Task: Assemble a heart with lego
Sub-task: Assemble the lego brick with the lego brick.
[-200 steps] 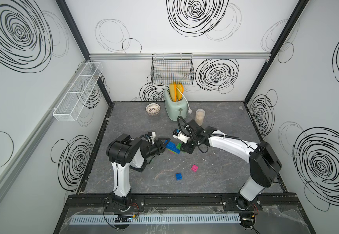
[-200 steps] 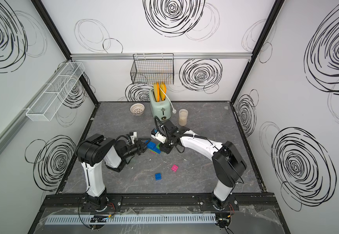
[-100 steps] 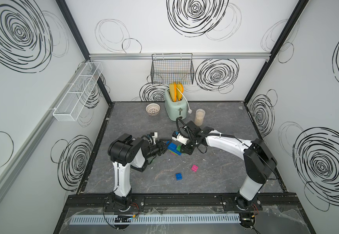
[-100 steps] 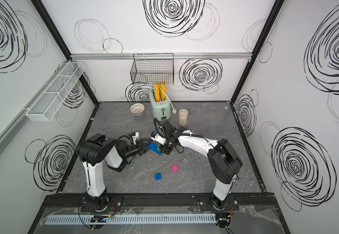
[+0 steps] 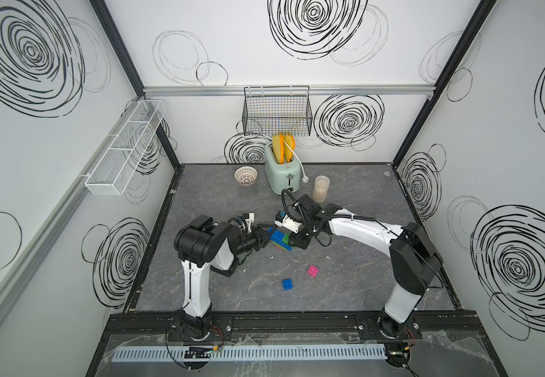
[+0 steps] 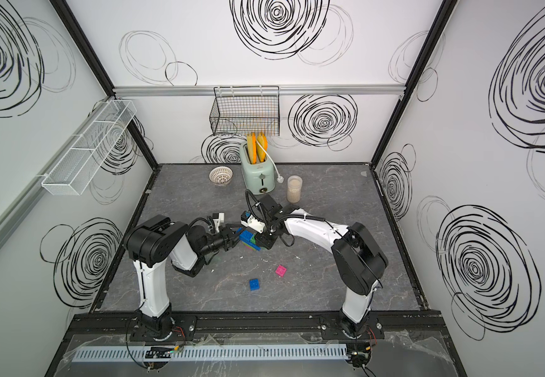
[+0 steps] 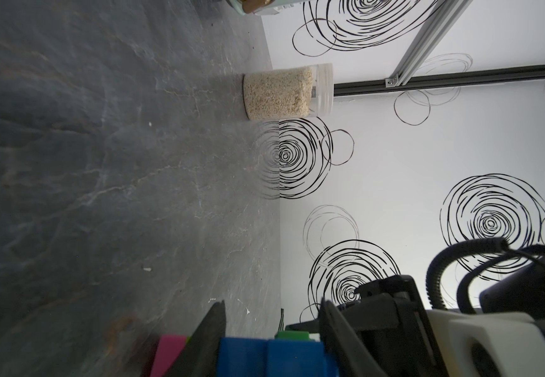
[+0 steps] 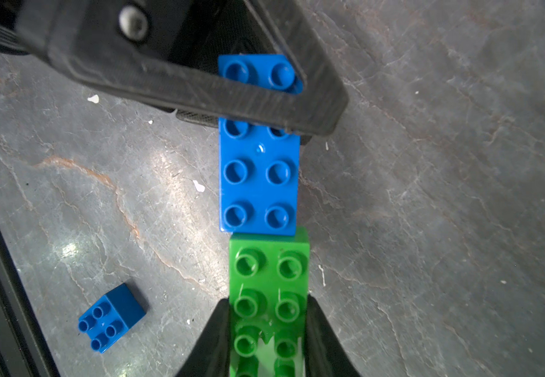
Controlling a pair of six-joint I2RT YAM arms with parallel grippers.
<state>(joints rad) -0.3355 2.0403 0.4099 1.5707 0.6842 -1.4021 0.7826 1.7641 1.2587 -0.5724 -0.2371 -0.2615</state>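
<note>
The right hand [image 8: 268, 303] is closed on the green brick [image 8: 269, 271] at one end of the heart [image 5: 281, 241]. In the right wrist view its black fingers [image 8: 214, 339] press the two long sides of that brick. The left hand [image 7: 271, 310] is clamped on the opposite end. In the left wrist view the blue brick [image 8: 258, 182] sits between its fingers [image 7: 206, 336], and a pink piece [image 7: 170, 351] of the same clump lies just outside one finger. The blue brick and the green brick run end to end, studs up. Whether the heart rests on the counter [image 5: 362, 261] or is held clear of it cannot be told.

In both top views the heart sits mid-counter, with the left hand reaching in from the left and the right hand from the right.

Two pieces of the lego lie loose on the near side, well apart from the heart. The loose blue brick [image 5: 287, 284] is nearer. The loose pink brick [image 5: 312, 270] lies to its right and slightly farther back.

At the far edge stands a mint-green toaster [image 5: 282, 176] holding yellow and orange slices. A clear jar [image 5: 320, 189] of pale grains is just to its right, and a white perforated bowl [image 5: 245, 176] is to its left. A black wire basket [image 5: 277, 114] hangs on the far wall. A white mesh rack [image 5: 124, 150] hangs on the left wall.
</note>
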